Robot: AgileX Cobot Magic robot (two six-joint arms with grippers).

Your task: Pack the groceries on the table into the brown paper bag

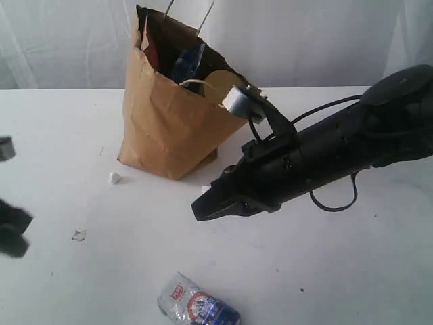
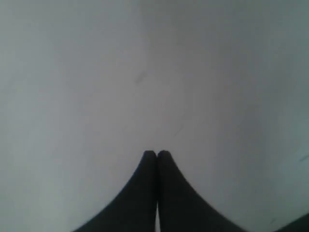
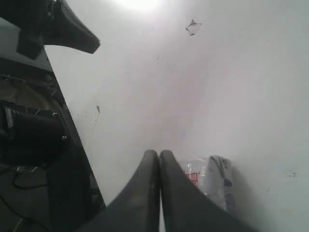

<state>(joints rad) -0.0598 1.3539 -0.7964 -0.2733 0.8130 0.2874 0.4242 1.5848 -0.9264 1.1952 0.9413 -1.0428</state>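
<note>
A small white lump [image 1: 114, 178] is lying apart from a thin, pale, jagged scrap [image 1: 79, 235], which is lying flat. A creased white curtain [image 1: 304, 34] is hanging behind everything.

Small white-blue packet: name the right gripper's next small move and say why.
Probably open the right gripper while lowering it toward the small white-blue packet: its jaws are shut and empty, and the packet lies on the table, outside the brown paper bag.

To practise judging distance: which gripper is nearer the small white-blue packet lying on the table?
Right. The right gripper hovers close by the small white-blue packet, on its bag side. The left gripper is far off at the exterior view's left edge.
</note>
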